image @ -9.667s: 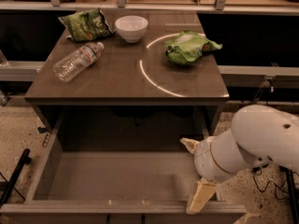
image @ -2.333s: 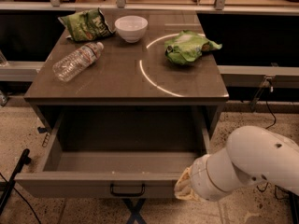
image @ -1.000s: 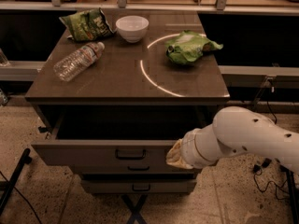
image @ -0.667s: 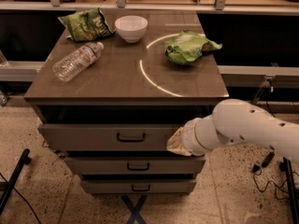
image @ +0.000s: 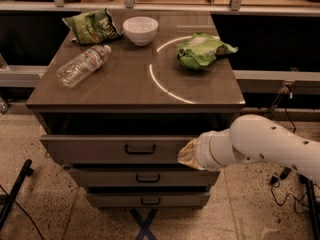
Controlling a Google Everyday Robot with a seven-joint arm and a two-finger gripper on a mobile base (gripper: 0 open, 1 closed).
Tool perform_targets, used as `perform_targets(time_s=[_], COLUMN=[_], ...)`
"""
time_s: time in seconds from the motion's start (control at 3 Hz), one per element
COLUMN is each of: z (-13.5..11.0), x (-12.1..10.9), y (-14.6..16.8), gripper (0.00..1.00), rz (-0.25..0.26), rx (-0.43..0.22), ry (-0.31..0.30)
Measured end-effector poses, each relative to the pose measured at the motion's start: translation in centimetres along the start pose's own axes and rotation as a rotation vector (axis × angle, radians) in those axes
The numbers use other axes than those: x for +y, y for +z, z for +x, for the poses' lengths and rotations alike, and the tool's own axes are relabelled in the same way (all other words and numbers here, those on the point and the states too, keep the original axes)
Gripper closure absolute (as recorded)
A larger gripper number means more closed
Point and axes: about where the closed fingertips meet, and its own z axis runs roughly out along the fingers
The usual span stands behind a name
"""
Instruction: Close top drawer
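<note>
The top drawer is a wide grey-brown panel with a small dark bar handle. Its front stands close under the tabletop's front edge, with a dark gap above it. It still sits slightly forward of the two lower drawers. My gripper is a tan tip at the end of the white arm. It rests against the right part of the drawer's front panel, to the right of the handle. The drawer's inside is hidden.
On the tabletop lie a clear plastic bottle, a white bowl and two green chip bags. Two shorter drawers sit below. A black stand leg is at left; cables lie at right.
The top drawer has slid from wide open to almost fully in. My gripper moved with its front panel toward the cabinet, and the lower drawers came into view.
</note>
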Motion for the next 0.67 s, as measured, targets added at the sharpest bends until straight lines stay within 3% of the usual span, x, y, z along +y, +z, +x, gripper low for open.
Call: perform_targets(time_s=[0.67], z=[0.5], x=[-2.2], y=[3.2], gripper=[1.00], rz=[0.062], rx=[-0.137], ry=[0.011])
